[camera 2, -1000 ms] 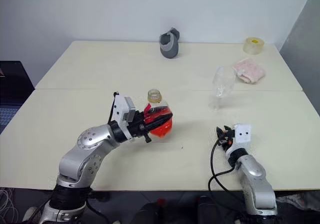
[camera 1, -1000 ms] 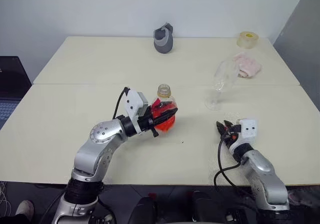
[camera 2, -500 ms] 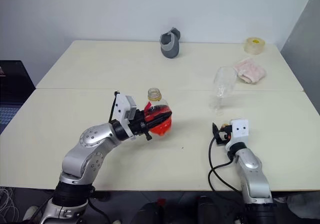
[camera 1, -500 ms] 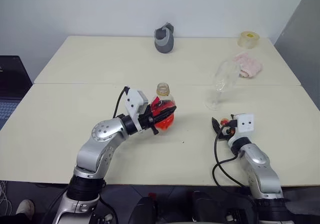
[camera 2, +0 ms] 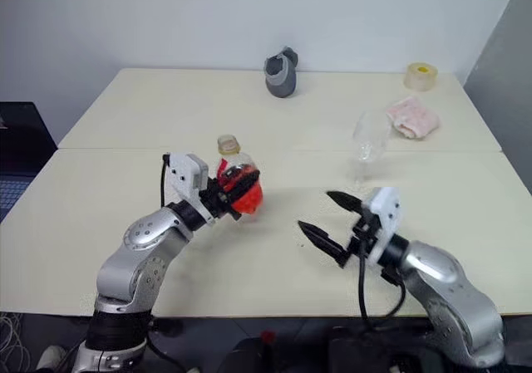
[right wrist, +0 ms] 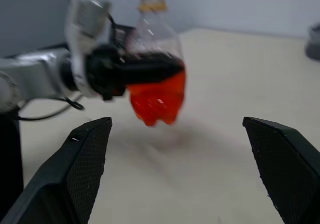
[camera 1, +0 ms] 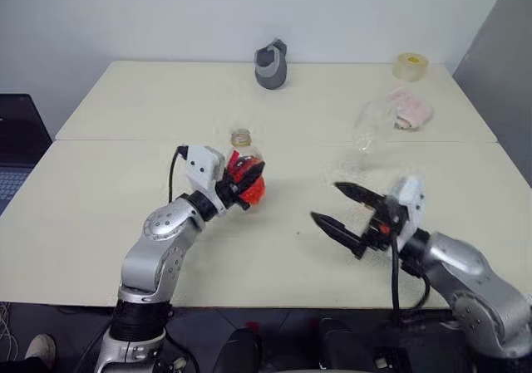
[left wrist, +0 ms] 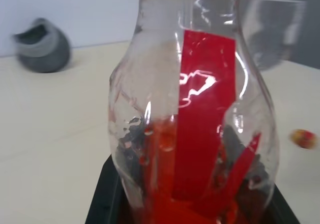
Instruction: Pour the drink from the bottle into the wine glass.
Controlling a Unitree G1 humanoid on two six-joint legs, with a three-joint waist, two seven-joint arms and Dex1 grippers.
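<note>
Head stereo pair overlooking table [camera 1: 100,223], wrist views close on bottle [left wrist: 190,124]

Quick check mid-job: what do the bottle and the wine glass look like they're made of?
The bottle, held in the left claw, looks like thin clear plastic: its glossy wall is dimpled and rippled, with a red label. The wine glass looks like clear glass, smooth and see-through on a thin stem, though clear plastic can't be ruled out.

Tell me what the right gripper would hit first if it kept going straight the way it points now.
Probably the bottle. The right gripper, jaws wide open, points at it where the left gripper holds it upright, off the table. Depth is unclear.
</note>
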